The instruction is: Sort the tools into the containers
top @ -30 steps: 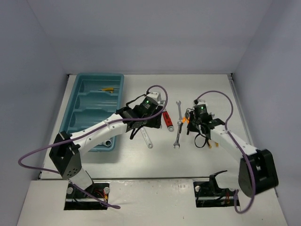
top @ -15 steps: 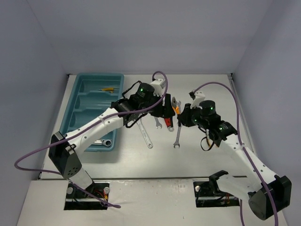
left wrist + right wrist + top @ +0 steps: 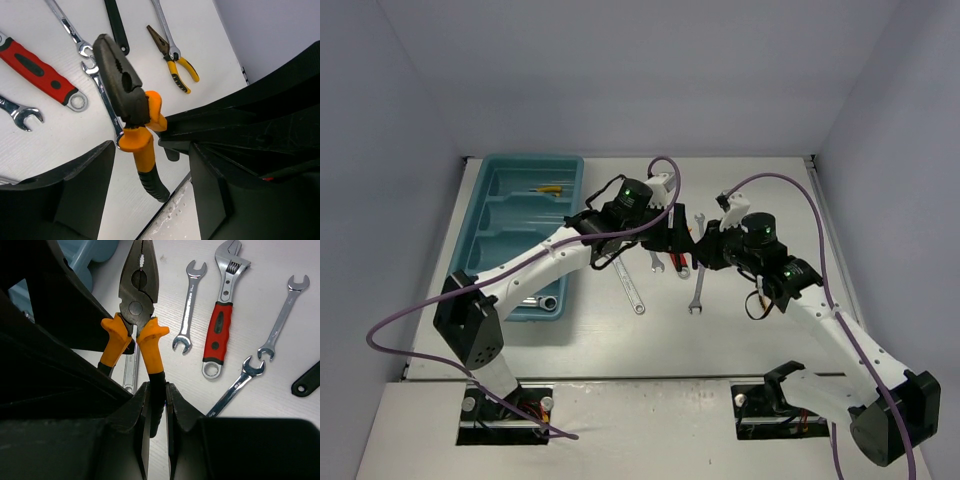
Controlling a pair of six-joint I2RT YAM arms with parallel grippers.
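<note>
Right gripper: mine (image 3: 157, 390) was clamped hard on the black end of one handle of the combination pliers (image 3: 139, 295), with the head pointing to 12 o'clock in my wrist view.
Left gripper: mine (image 3: 150, 150) stood well open, one finger (image 3: 60, 200) on each side of the orange handles. There was clear daylight on the 3 o'clock side. I couldn't tell whether the 9 o'clock finger touched the handle.
Pliers, from above: they were held over the table (image 3: 770, 180), right between my two grippers near the middle.
Tray: the teal tray (image 3: 510, 243) sat at 9 o'clock from the meeting point, well apart from the pliers.
Tray contents: there was a yellow tool (image 3: 551, 188) in the far compartment, and a silver wrench (image 3: 544, 300) peeked out of the nearest one.
Loose tools: a red-handled adjustable wrench (image 3: 220, 330) lay on the table with an open-end wrench (image 3: 188, 305) at its 9 o'clock. Yellow-handled needle-nose pliers (image 3: 172, 62) lay at 1 o'clock in my left wrist view.
</note>
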